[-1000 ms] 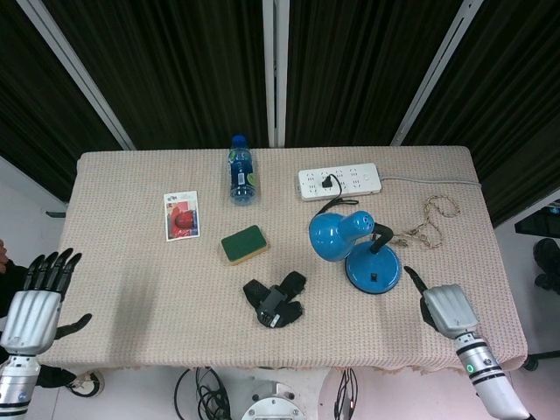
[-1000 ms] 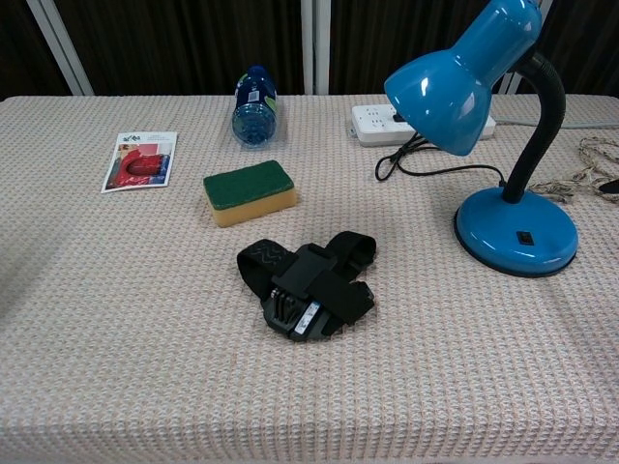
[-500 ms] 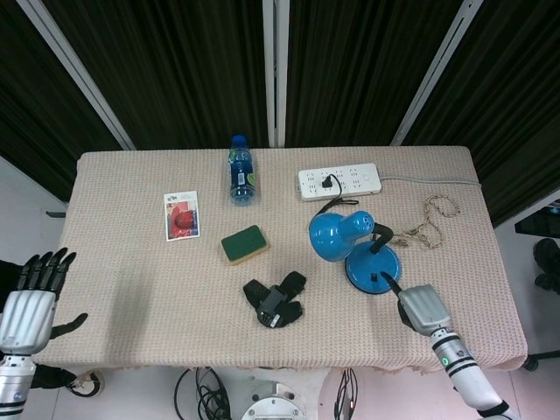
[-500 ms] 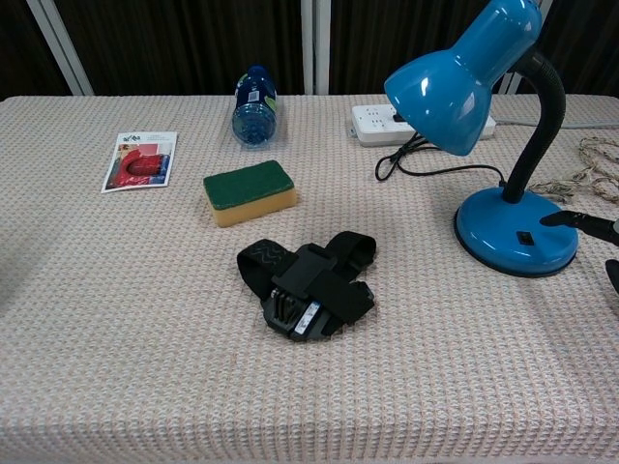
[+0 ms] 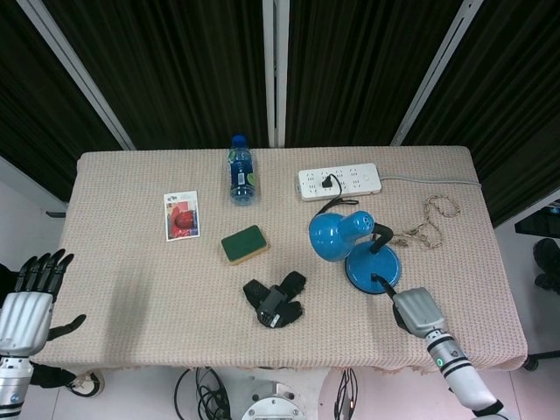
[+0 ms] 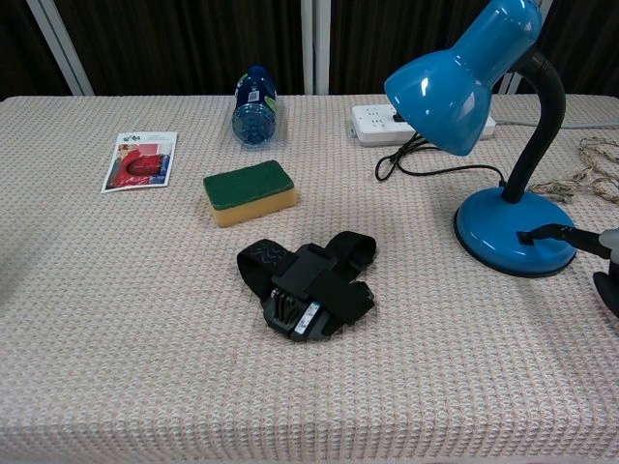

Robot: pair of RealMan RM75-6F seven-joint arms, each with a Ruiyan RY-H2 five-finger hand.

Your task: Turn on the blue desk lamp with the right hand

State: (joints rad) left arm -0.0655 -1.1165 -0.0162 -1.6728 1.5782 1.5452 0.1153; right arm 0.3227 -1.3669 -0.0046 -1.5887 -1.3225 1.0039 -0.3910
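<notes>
The blue desk lamp stands right of the table's centre, its shade tilted down to the left over a round base. My right hand lies just right of the base, one finger stretched out and the others curled in. The tip of that finger touches the small black switch on the base. The lamp's cord runs to a white power strip. My left hand hangs off the table's left edge, fingers spread and holding nothing.
A black strap mount lies near the front middle, with a green-topped sponge behind it. Further back are a water bottle on its side and a card. A rope is coiled right of the lamp.
My right hand has moved left towards the lamp base, and its outstretched finger now reaches the switch. My left hand has shifted slightly left.
</notes>
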